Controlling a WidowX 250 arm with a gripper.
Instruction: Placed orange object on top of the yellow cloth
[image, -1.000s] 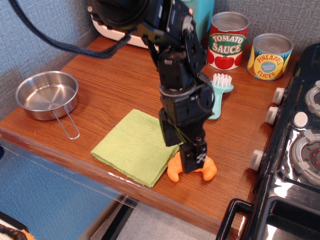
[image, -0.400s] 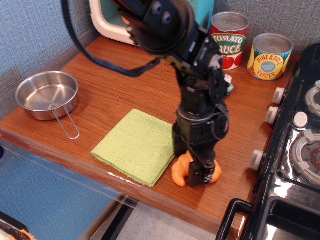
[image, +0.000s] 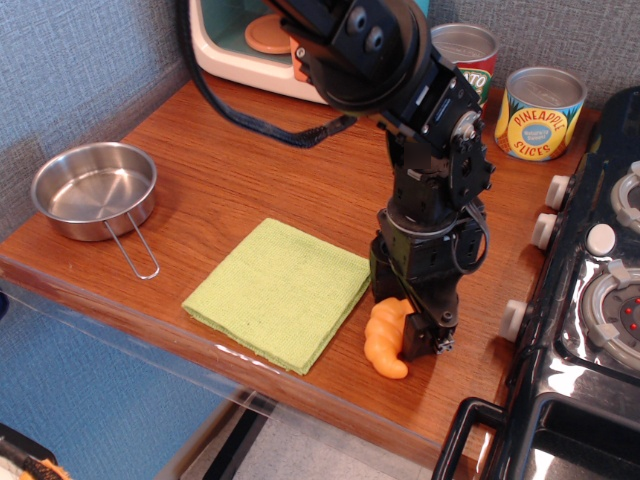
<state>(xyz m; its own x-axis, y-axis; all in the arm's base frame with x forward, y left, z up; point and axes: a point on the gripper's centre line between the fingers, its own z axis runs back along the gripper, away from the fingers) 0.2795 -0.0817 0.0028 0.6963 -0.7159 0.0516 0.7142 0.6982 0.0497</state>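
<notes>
Beside yellow cloth | orange object on table | end effector touching it, grip unclear

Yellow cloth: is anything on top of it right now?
Nothing shows on the yellow cloth; its whole top is bare. The orange croissant lies on the wood beside its right corner, at the claw. Under the cloth is hidden.

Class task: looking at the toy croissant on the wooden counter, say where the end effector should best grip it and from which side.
Probably across the thick ridged middle of the croissant, coming from above. It lies flat beside the yellow cloth, its tapered ends offering less to pinch. The end effector is already down at it.
</notes>
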